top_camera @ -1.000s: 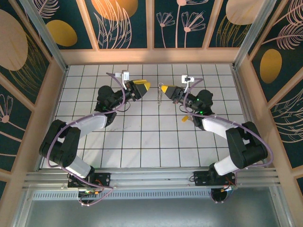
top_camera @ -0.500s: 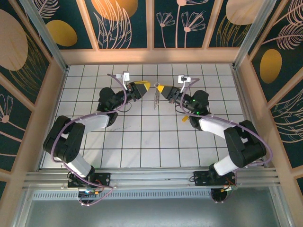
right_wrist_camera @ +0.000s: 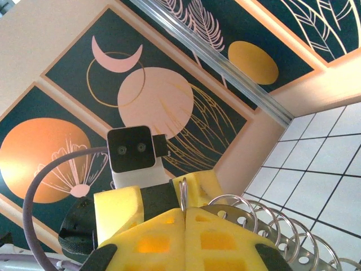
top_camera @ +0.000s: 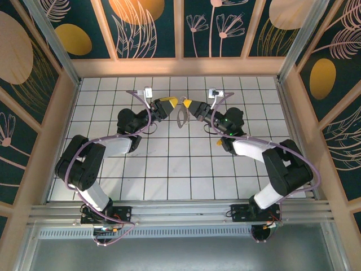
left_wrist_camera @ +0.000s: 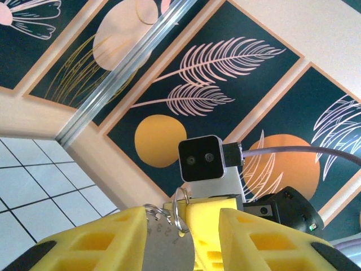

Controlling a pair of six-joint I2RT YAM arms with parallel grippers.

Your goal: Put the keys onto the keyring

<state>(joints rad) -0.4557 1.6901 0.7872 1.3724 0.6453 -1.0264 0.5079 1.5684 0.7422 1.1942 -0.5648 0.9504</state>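
Both grippers meet tip to tip over the far middle of the tiled floor. My right gripper [top_camera: 186, 105] [right_wrist_camera: 185, 212] is shut on a thin wire keyring [right_wrist_camera: 183, 195], which stands edge-on out of its pads. Several flat silver keys [right_wrist_camera: 271, 228] with holes fan out to its right on small rings. In the top view the bunch [top_camera: 180, 117] hangs grey between the two yellow tips. My left gripper [top_camera: 171, 103] [left_wrist_camera: 183, 217] has its jaws apart just short of a silver stamped key [left_wrist_camera: 169, 243]. That key hangs clear of both left pads [left_wrist_camera: 101, 240], and the keyring [left_wrist_camera: 179, 209] rises just behind it.
The white tiled floor [top_camera: 180, 169] is fenced by tan walls with dark patterned panels. The left wall [top_camera: 48, 135] and right wall [top_camera: 307, 135] stand well away from the arms. Each wrist view looks at the other arm's camera block [left_wrist_camera: 202, 161] [right_wrist_camera: 132, 149].
The right gripper has moved toward the left one and carried the bunch leftward. The left jaws have narrowed just short of the silver key.
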